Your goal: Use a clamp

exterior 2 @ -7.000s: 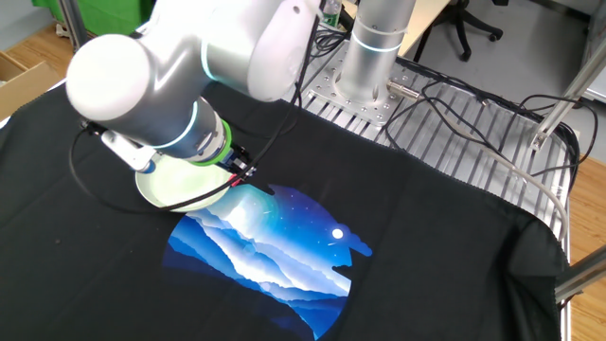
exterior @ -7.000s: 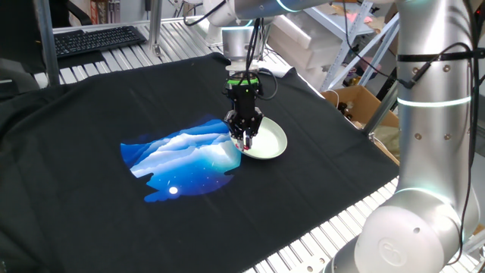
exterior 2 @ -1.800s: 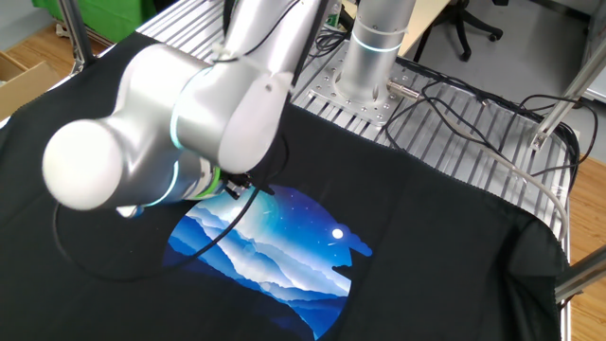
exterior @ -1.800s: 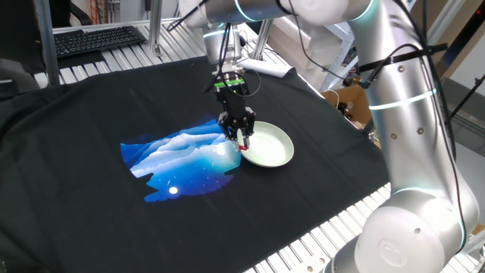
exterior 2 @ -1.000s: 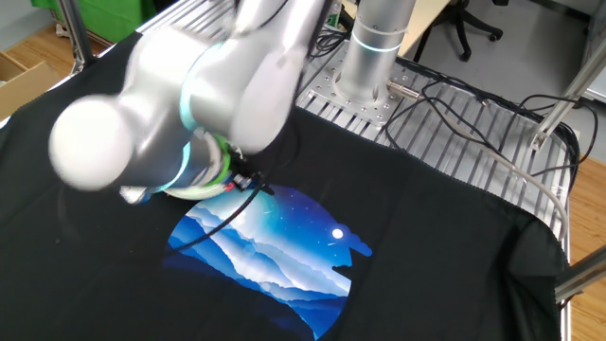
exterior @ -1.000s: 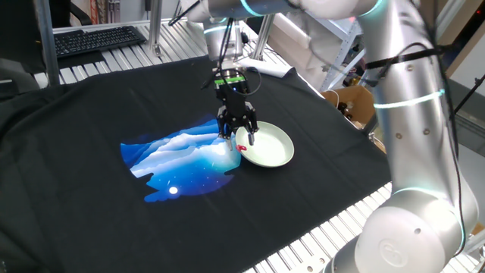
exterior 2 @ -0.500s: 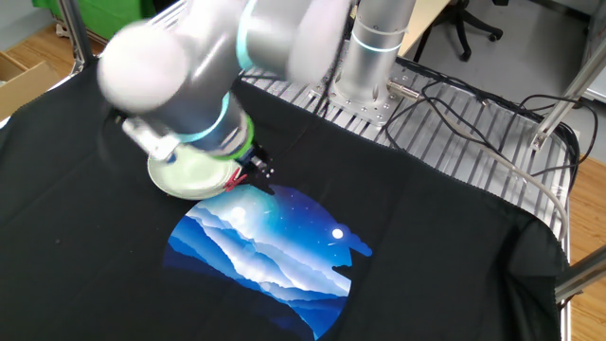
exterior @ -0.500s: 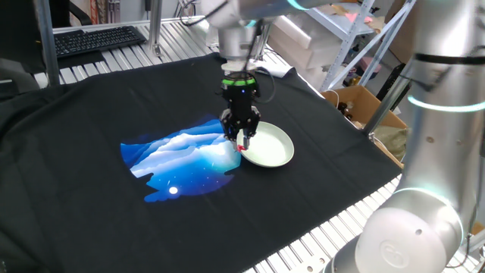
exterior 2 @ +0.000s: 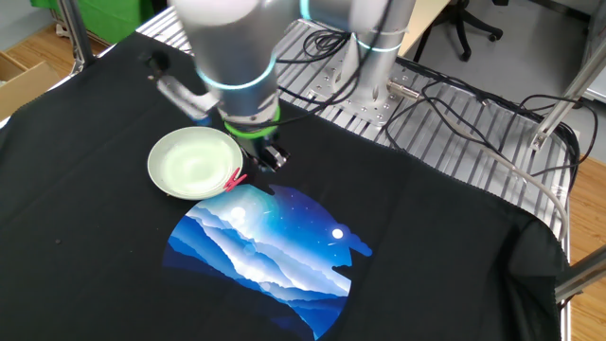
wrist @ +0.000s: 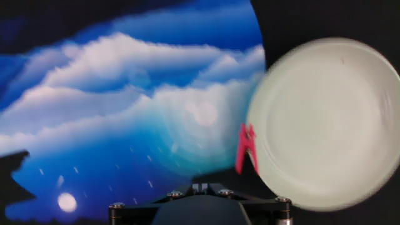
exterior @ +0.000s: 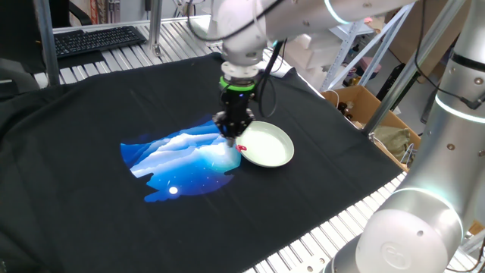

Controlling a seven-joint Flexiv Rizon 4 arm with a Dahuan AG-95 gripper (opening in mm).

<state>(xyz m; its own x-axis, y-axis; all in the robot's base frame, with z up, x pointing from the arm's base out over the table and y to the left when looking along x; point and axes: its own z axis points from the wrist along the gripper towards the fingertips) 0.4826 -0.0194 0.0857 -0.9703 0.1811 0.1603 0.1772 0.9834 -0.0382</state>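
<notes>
1. While the arm point(exterior: 424, 91) leans in over the worktop point(exterior: 318, 235), my tool point(exterior: 229, 136) points down beside the plate, well above the cloth, jaws clenched on nothing that I can see.
2. Black cloth point(exterior: 76, 136) covers the worktop; its printed blue mountain scene point(exterior 2: 265, 246) carries no lettering I can make out. No brand or label is readable anywhere.
3. Pale green plate point(exterior 2: 194, 163) sits on the cloth, its edge touching the print.
4. Red clamp point(wrist: 246, 149) looks pinched onto the plate's rim on the print side, handles sticking outward over the cloth; also seen at point(exterior 2: 232, 180) and point(exterior: 241, 148).
5. Judgement: the clipping step looks done, the clamp being free of my tool. Next move calls for lifting straight clear without knocking the handles or shifting the plate.
</notes>
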